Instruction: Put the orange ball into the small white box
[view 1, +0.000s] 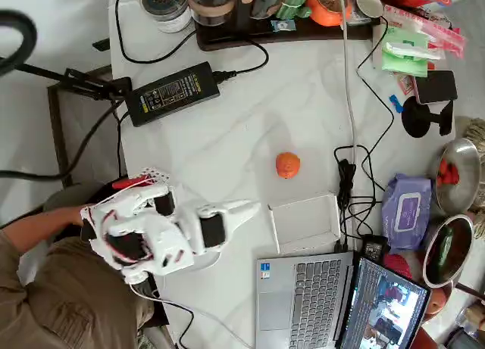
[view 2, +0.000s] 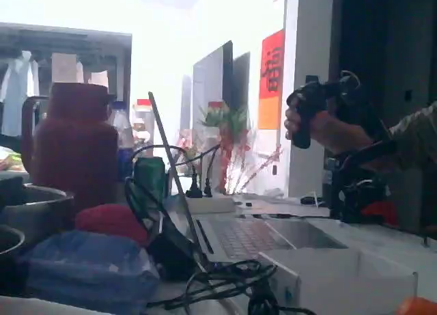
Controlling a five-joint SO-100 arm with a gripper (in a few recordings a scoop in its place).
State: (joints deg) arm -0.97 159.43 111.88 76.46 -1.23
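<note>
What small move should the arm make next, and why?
Probably reach the gripper toward the orange ball. In the overhead view the ball lies loose on the table, apart from the gripper, and the white box beside it holds nothing.

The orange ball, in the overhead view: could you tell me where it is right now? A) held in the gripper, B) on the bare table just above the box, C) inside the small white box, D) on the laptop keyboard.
B: the orange ball rests on the white table, apart from the small white box below it and from the gripper.

orange ball (view 1: pixel 288 165): on table | small white box (view 1: pixel 306 223): near, empty
</note>
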